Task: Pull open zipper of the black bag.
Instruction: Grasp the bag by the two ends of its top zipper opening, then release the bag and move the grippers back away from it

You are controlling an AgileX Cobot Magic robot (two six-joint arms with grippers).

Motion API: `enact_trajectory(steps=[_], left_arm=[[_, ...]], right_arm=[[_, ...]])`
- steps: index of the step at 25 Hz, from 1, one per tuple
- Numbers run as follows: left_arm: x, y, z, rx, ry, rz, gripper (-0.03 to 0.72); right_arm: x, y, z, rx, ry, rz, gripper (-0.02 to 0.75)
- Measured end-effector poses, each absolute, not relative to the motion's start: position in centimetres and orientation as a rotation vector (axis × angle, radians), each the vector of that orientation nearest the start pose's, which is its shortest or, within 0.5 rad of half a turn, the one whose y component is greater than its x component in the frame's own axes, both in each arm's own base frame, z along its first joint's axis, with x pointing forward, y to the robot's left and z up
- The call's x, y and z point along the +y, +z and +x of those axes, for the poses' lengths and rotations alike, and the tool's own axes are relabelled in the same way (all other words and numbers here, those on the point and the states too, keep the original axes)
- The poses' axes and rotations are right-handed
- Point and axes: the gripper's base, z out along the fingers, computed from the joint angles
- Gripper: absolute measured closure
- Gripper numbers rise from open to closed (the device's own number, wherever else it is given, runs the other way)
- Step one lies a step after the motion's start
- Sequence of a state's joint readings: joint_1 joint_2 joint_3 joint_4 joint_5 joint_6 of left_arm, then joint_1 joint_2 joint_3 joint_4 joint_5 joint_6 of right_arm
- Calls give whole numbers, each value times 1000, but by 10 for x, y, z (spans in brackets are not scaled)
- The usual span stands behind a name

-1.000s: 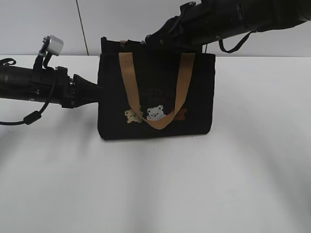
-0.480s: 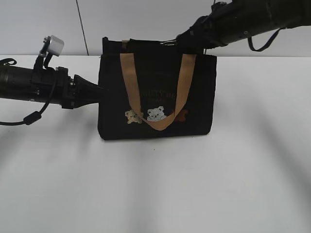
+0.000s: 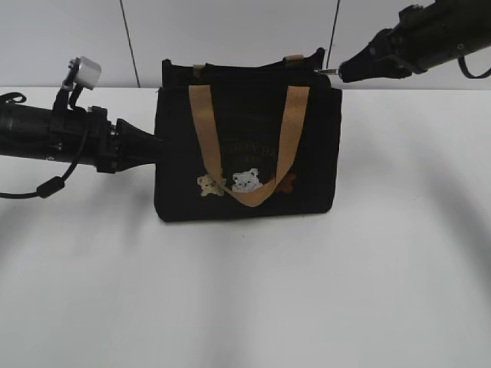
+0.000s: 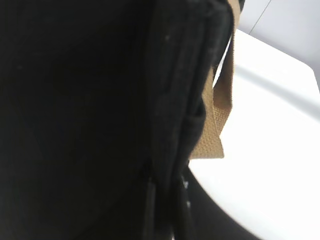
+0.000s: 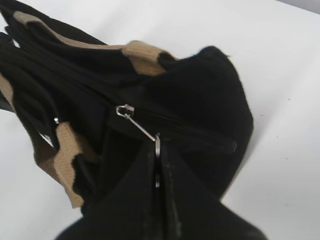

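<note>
The black bag [image 3: 245,123] stands upright on the white table, its tan handles hanging down the front. My left gripper [image 3: 156,146] presses into the bag's left end and is shut on a fold of its side seam [image 4: 167,150]. My right gripper [image 3: 343,73] hovers just past the bag's top right corner. It is shut on the round ring of the silver zipper [image 5: 137,125], whose thin link stretches taut from the slider. In the right wrist view the right gripper [image 5: 157,172] pinches the ring edge-on, with the black bag [image 5: 210,90] beyond it.
A white table [image 3: 245,291] spreads in front of and around the bag. A pale wall [image 3: 230,31] stands close behind. One tan handle [image 4: 215,120] hangs beside the gripped seam. The left arm's cable [image 3: 46,188] droops toward the table at the left.
My right gripper has travelled right along the bag's top, from between the two handles to past the right corner, drawing the zipper with it. The left arm has stayed still.
</note>
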State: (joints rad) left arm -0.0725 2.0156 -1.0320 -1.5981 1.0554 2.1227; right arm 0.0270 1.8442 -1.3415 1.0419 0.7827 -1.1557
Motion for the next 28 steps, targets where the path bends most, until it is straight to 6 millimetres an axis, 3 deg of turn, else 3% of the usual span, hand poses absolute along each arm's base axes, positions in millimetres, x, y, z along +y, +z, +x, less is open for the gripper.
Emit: enact_trajectory(steps=[5, 11, 14, 16, 19, 23, 28], left_arm=[[-105, 145, 353, 1839, -1002, 1009, 653], [-105, 145, 353, 1879, -1021, 968, 653], [-103, 143, 355, 1987, -1048, 853, 634], [-102, 147, 355, 2040, -1055, 806, 569], [-100, 160, 351, 2089, -1028, 802, 457], [-96, 190, 340, 2128, -957, 842, 416], [-88, 228, 322, 2200, -845, 855, 410]], right_arm=[[46, 247, 396, 2265, 646, -585, 753], [47, 247, 393, 2281, 686, -610, 736], [49, 251, 389, 2278, 710, -639, 580], [50, 261, 384, 2260, 715, -659, 404], [51, 276, 374, 2238, 720, -716, 251], [56, 294, 356, 2249, 674, -820, 209], [78, 315, 329, 2313, 561, -926, 202]])
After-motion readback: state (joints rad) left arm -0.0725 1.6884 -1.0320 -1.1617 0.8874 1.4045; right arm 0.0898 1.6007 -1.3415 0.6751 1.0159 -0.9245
